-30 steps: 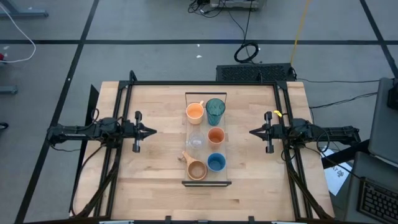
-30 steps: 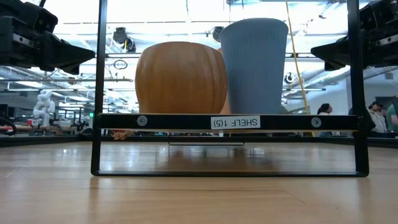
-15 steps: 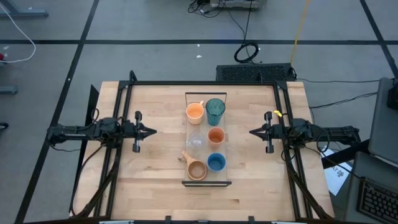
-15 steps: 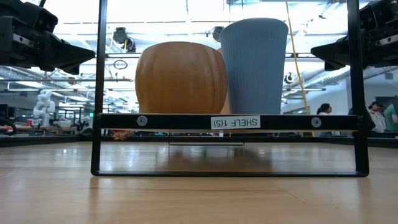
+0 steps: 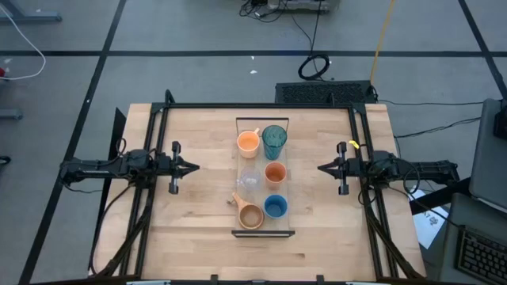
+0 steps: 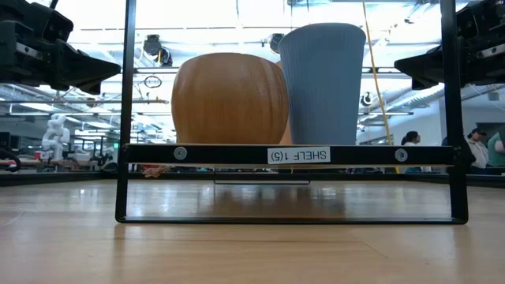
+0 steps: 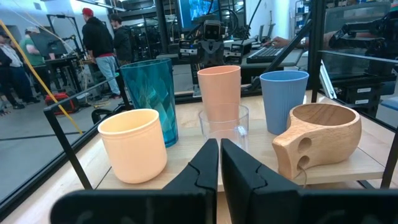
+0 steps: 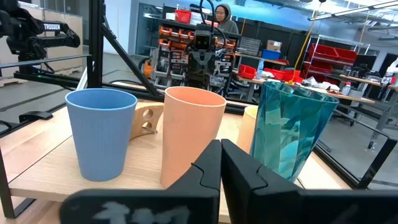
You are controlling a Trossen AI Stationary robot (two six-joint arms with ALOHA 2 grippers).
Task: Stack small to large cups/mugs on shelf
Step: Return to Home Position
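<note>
The pale shelf (image 5: 262,192) lies mid-table and runs from near to far. Six vessels stand on it by their bases. At the far end are the orange handled mug (image 5: 249,142) and the teal tumbler (image 5: 274,141). In the middle are the clear cup (image 5: 249,180) and the small orange cup (image 5: 275,172). At the near end are the wooden mug (image 5: 250,215) and the blue cup (image 5: 275,207). My left gripper (image 5: 194,167) is shut and empty, left of the shelf. My right gripper (image 5: 321,168) is shut and empty, right of it.
A black metal frame (image 5: 261,106) runs around the tabletop, with posts at both sides. The shelf's black end frame (image 6: 288,155) stands at the near end, and the low view shows a gap under the board. Bare wood lies between each gripper and the shelf.
</note>
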